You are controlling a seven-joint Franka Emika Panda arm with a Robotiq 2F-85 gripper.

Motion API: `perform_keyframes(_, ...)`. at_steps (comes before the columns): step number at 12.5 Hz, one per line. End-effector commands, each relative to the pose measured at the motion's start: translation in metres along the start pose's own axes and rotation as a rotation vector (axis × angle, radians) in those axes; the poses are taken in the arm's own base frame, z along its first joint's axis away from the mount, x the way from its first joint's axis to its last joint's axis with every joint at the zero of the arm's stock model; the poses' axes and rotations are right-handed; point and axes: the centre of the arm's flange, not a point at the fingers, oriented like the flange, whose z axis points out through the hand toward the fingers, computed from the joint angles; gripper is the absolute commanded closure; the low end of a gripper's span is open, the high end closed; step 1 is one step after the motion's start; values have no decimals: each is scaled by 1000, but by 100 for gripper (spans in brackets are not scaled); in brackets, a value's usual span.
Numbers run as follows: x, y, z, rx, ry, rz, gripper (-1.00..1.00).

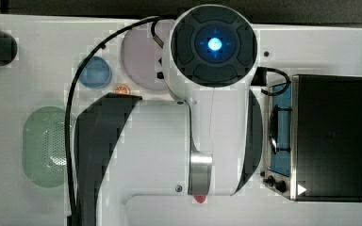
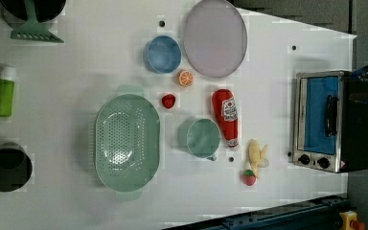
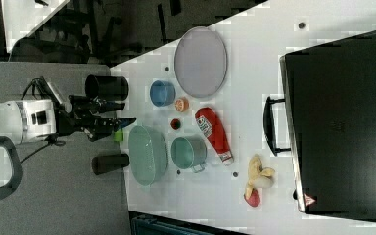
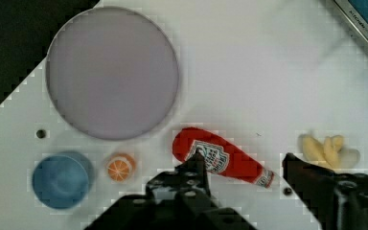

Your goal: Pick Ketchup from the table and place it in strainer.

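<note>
The Ketchup (image 2: 226,115), a red squeeze bottle with a white label, lies flat on the white table between the teal mug (image 2: 202,138) and the toaster oven (image 2: 326,120). The pale green strainer (image 2: 126,141) stands on the mug's other side, with nothing in it. In the right view my gripper (image 3: 121,112) hangs high above the table. It stands open and holds nothing. In the wrist view the Ketchup (image 4: 220,160) lies far below, between the two dark fingertips (image 4: 194,165) of the gripper (image 4: 243,163). In the top view the arm hides the bottle, and the strainer (image 1: 47,146) shows.
Around the bottle lie a strawberry (image 2: 168,100), an orange slice (image 2: 186,78), a banana (image 2: 256,153) and another strawberry (image 2: 249,177). A blue bowl (image 2: 163,53) and a grey plate (image 2: 214,37) lie further off. A green bottle (image 2: 2,91) and a black cup (image 2: 7,167) stand beyond the strainer.
</note>
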Motion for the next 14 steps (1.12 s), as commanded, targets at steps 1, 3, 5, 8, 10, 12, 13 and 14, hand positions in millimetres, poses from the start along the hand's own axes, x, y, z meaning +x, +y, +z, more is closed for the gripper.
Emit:
perform_keyframes(1,-41,59,-40,-30,-24,52,-58)
perform_keyframes(3,-41,56,-25,-42,-34,46,-99)
perform_keyframes(5,-43,48,1,-52,-45,-6,-100)
perform_keyframes(8,-44,32,48,-44,-41,-199,-100)
perform_keyframes(10,-46,24,82,-41,-46,-347,-100)
perform_keyframes(12,-49,19,119,-39,-54,-506,-100)
perform_keyframes(13,-50,17,137,-32,-51,-586,-100)
perform_keyframes(14,-51,15,155,-24,-45,-665,-100)
